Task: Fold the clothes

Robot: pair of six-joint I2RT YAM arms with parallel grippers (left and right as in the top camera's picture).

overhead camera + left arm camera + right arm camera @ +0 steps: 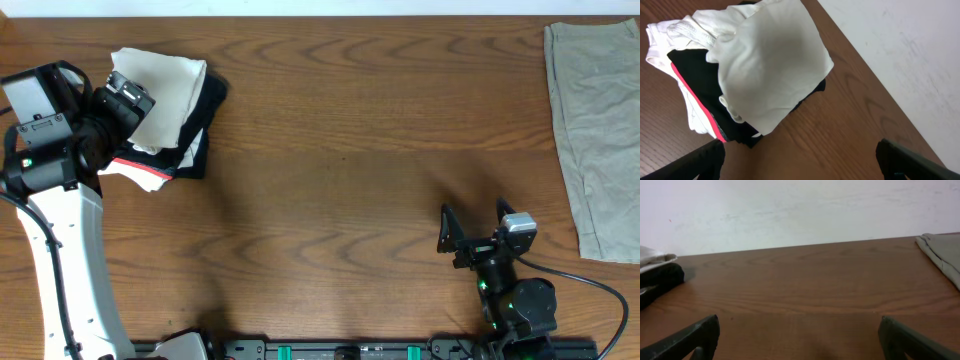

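Left hand first: my left gripper [128, 97] is over the far left corner of the table [340, 150], right above the pile of clothes. My left wrist camera shows both left fingers [705, 161] spread wide with nothing between them, just bare wood under the gap. They are released and not touching any cloth.

The white T-shirt [775, 65] is there in that far left corner. It lies in a loose, bunched fold on top of the pile, with its smooth upper panel facing me. From above, the shirt [160, 85] sits partly under my left wrist. Beneath it is a black folded garment [695, 75], and a red edge [695, 100] runs along the side of it nearest my fingers. More white cloth pokes out below and beside the black layer. I cannot tell whether that is part of the same shirt.

Now the right side: my right gripper [474, 222] is up above the table, right of the middle and well apart from the pile. Its fingers [695, 337] are splayed open too, and they are empty, with only wood grain between them.

Along the right edge of the table lies a flat olive-grey cloth [600, 130], stretching from the far side toward me. My right wrist view catches its edge [942, 250] off to the right.
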